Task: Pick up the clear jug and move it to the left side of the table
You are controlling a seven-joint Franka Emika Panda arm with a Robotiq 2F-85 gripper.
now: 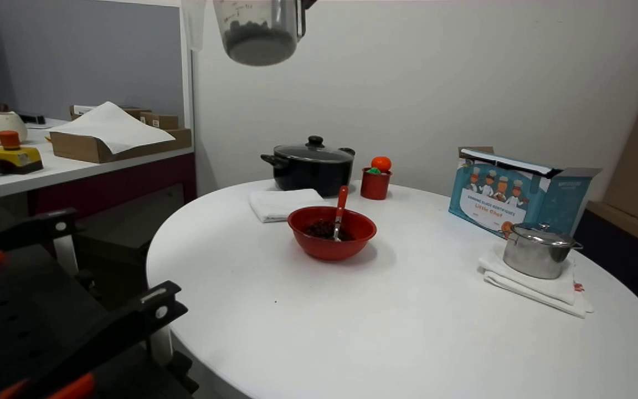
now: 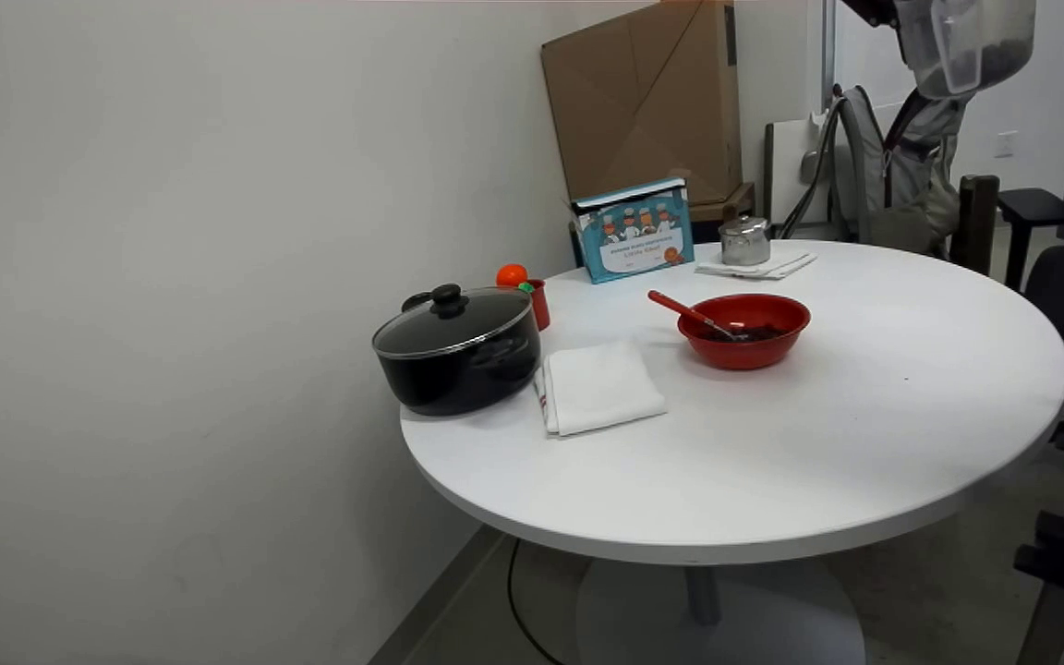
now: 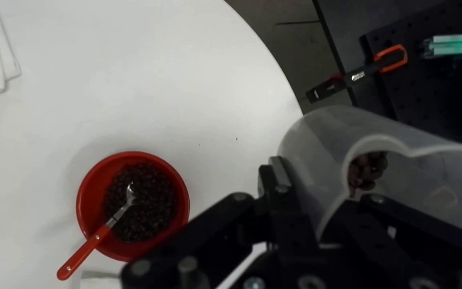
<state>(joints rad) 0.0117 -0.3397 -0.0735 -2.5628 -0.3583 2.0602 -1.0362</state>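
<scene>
The clear jug (image 1: 261,44) is held high above the level of the white round table (image 1: 407,332), with its top cut off by the frame edge. Dark bean-like pieces lie in its bottom. It shows at the top right in an exterior view (image 2: 1008,51), looking tilted. In the wrist view the jug (image 3: 327,124) fills the right, beside the table's edge (image 3: 251,76). My gripper (image 3: 315,188) is shut on the jug's wall, one finger outside and the other at the inner side. Only small parts of the gripper show in the exterior views.
A red bowl (image 1: 332,235) of dark beans with a red-handled spoon (image 1: 341,208) stands mid-table. A black pot (image 1: 313,166), white cloth (image 1: 286,204), red cup (image 1: 375,185), blue box (image 1: 502,194) and silver pot (image 1: 538,252) on another cloth (image 1: 529,285) stand around it.
</scene>
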